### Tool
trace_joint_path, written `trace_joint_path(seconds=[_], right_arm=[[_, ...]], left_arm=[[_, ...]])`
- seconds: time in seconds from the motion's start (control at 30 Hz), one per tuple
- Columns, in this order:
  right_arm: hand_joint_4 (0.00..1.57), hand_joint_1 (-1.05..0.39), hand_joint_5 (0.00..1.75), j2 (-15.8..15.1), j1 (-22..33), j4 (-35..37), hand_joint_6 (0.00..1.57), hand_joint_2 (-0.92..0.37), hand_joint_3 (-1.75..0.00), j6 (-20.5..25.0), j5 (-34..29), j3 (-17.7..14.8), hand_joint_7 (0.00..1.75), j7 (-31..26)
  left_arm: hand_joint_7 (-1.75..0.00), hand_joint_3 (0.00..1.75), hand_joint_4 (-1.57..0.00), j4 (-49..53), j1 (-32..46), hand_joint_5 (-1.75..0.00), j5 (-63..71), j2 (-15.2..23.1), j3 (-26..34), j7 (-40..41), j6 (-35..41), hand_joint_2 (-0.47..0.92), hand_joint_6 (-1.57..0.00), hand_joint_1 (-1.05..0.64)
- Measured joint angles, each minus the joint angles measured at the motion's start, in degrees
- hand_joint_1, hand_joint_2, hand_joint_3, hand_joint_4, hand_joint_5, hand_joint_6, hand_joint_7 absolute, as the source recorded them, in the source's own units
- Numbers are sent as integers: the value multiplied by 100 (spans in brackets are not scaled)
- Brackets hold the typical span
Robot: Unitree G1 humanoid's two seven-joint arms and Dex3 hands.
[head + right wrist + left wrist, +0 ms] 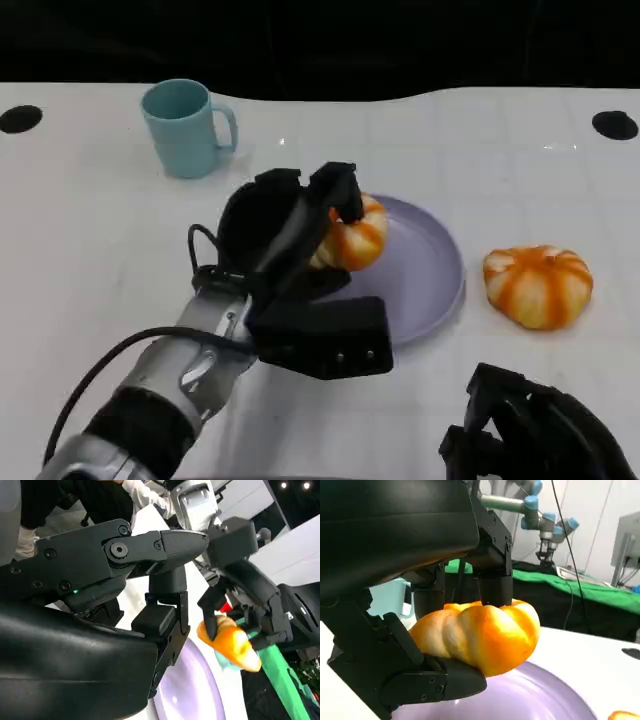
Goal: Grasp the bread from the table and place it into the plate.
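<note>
bread is held in my left hand, fingers closed around it, above the far-left part of the purple plate. carry step looks nearly done; i judge placing comes next: lower it, then loosen the fingers. my right hand sits low at the near edge; i can't tell if it's open or closed. second bread lies right of the plate, blue mug far left.

Silver left forearm with a black band and looping black cable; black, blocky left hand. Matte black right hand, screw heads on its plates.
</note>
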Motion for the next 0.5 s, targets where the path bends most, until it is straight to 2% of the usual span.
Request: trace_joint_path(seconds=[0.03,0.13,0.17,0.23,0.33,0.37,0.4,0.43,0.5], right_arm=[[89,-73,160,2,2,-2,79,-92,-22,-1,0,2,136,0],[89,-73,160,4,6,-5,80,-92,-22,-2,0,5,136,0],[89,-73,160,5,7,-8,80,-92,-22,-2,-1,6,136,-1],[88,-73,160,4,16,-35,80,-92,-23,-1,-3,12,137,-15],[88,-73,161,4,35,-123,80,-92,-23,-1,-2,29,137,-29],[88,-73,161,5,35,-130,80,-92,-24,-1,-2,32,138,-29],[88,-72,161,5,36,-131,79,-92,-24,-1,-2,33,138,-29],[88,-72,161,5,36,-132,79,-92,-25,-1,-2,36,138,-29],[88,-72,161,5,37,-132,79,-92,-25,-2,-2,36,138,-28]], left_arm=[[-150,81,-96,118,-47,-175,8,-41,-36,5,-6,49,-78,-22],[-128,67,-94,436,-181,-175,21,-120,-145,15,-41,56,-83,-23],[-101,51,-89,502,-226,-175,22,-128,-187,14,-48,64,-88,-24],[-60,25,-81,563,-281,-162,12,-141,-225,-39,-76,80,-93,-27],[-31,14,-66,677,-381,-162,8,-138,-300,-188,-153,88,-81,-31],[-18,14,-57,687,-404,-154,10,-132,-329,-269,-152,91,-69,-35],[-10,12,-52,684,-432,-134,18,-121,-366,-424,-120,91,-62,-40],[-6,11,-51,673,-454,-121,21,-101,-399,-600,-65,92,-58,-42],[-2,13,-42,611,-461,-69,22,-40,-451,-959,29,92,-40,-57]])
